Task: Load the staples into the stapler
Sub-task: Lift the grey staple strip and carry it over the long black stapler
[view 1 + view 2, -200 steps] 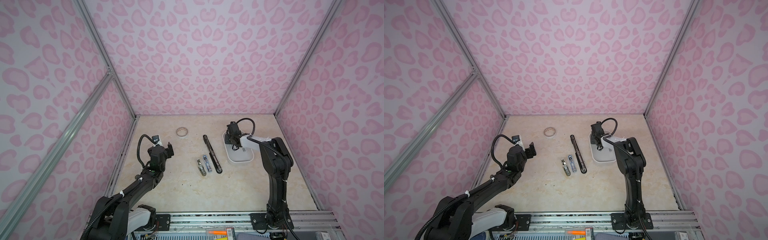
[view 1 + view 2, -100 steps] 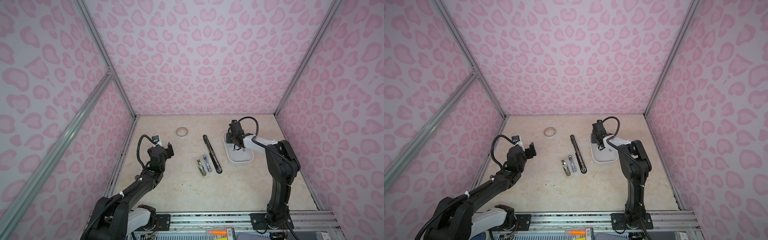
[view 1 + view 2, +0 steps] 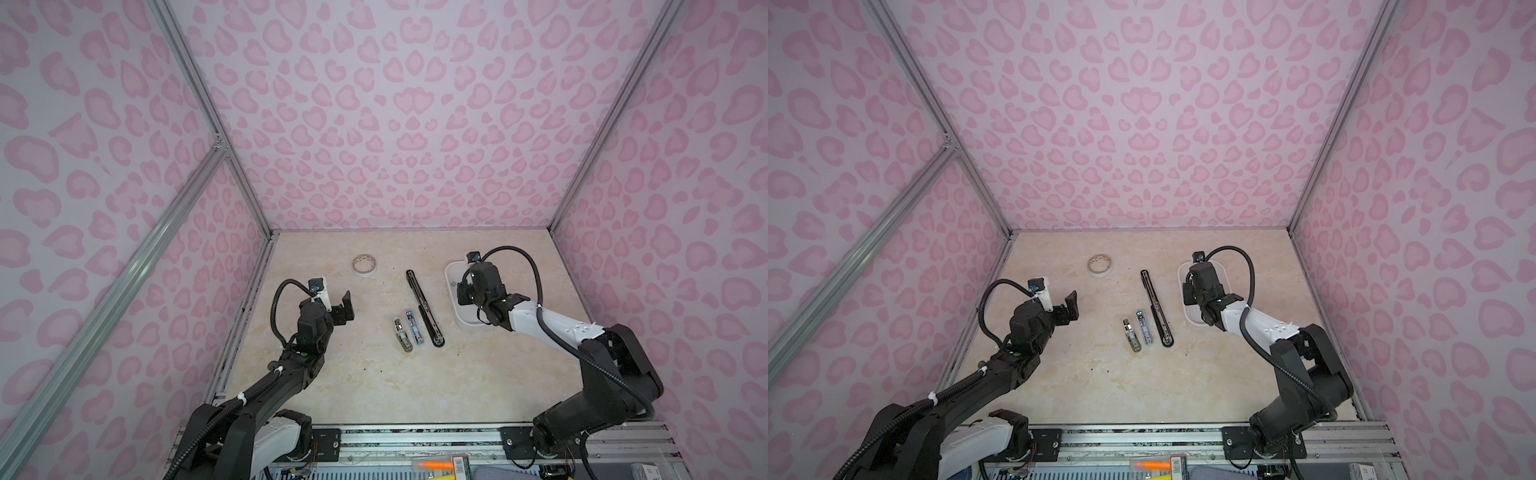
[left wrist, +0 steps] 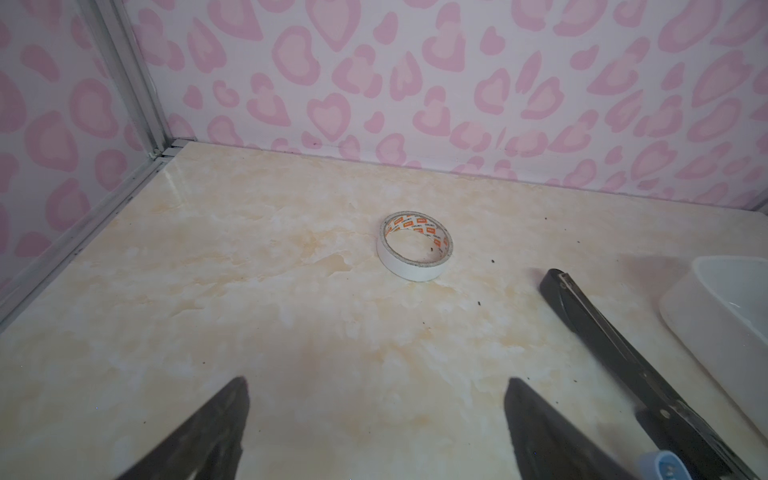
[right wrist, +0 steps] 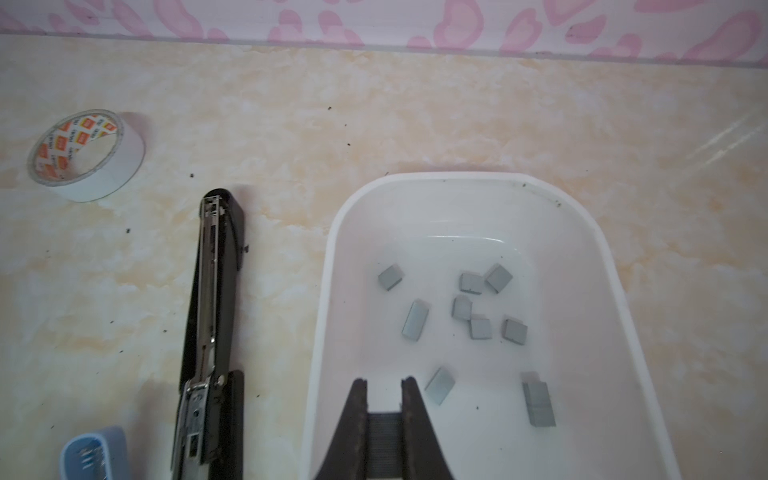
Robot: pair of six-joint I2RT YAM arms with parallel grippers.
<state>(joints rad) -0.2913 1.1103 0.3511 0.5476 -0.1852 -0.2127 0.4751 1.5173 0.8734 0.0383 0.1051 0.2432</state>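
Note:
A long black stapler [image 3: 424, 307] [image 5: 212, 332] lies opened flat mid-table, its metal channel facing up. Several loose grey strips of staples [image 5: 471, 309] lie in a white tray [image 5: 332, 232] [image 3: 451, 282] to its right. My right gripper [image 5: 384, 382] [image 3: 463, 293] hangs over the tray's near end, shut on one strip of staples [image 5: 384, 440] held between its fingers. My left gripper [image 4: 376, 386] [image 3: 347, 307] is open and empty, hovering left of the stapler and pointing toward the back wall.
A roll of white tape [image 3: 364, 264] [image 4: 414, 247] lies near the back. Beside the black stapler's near end lie a small grey stapler [image 3: 402, 334] and a small blue one [image 3: 414, 327]. Pink patterned walls enclose the table on three sides.
The right arm's elbow has swung out to the right while its gripper stays over the tray with the strip. The left gripper's jaws have spread a little wider.

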